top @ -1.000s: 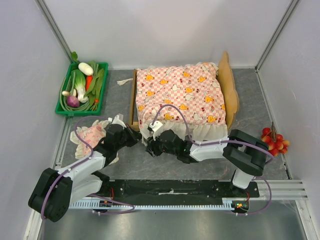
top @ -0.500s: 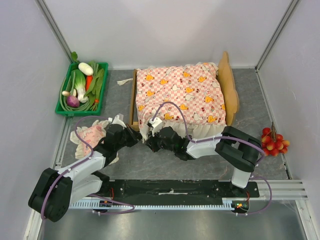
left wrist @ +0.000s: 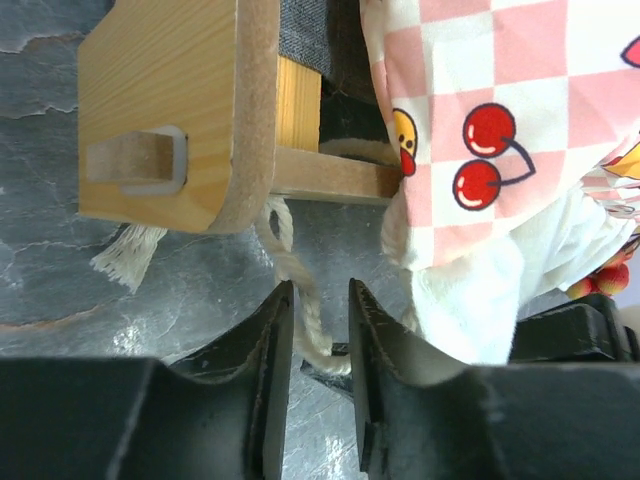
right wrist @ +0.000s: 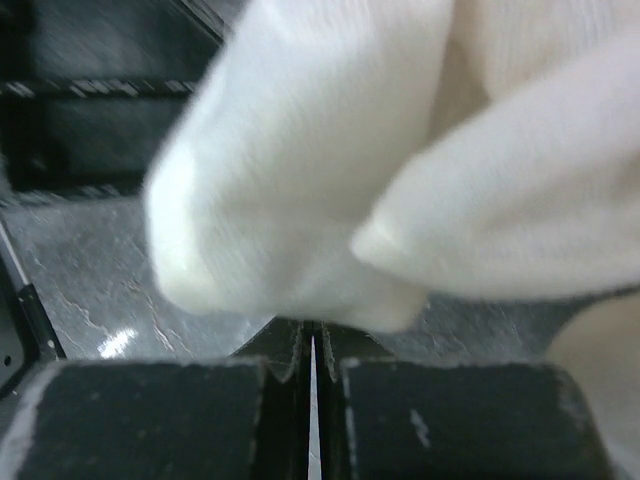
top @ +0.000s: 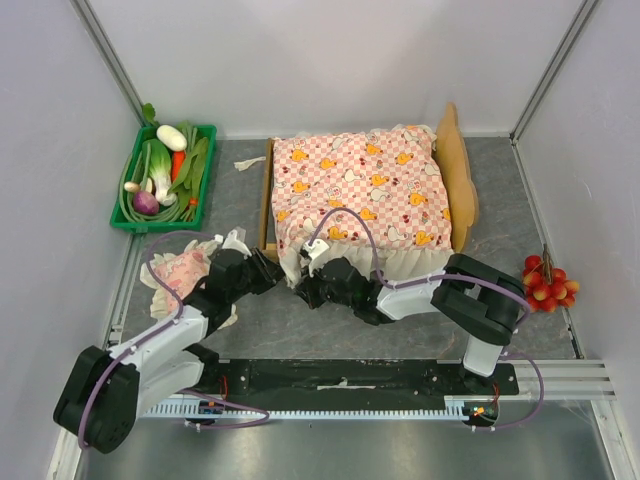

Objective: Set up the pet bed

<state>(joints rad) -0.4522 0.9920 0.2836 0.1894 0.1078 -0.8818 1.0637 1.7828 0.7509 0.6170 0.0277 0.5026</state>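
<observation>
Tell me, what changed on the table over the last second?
The right gripper edged toward the pet bed, up to the white frill at its near corner, and closed; whether it pinches the fabric isn't clear. The left gripper opened a little, with the cord lying loose between its fingers. Bed, mattress, pillow and vegetable tray stayed put.

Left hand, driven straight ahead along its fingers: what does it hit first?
The white cord, which hangs from the bed and lies in the gap at the left hand fingertips. Behind it, probably the wooden rail; depth is hard to judge from the wrist view.
</observation>
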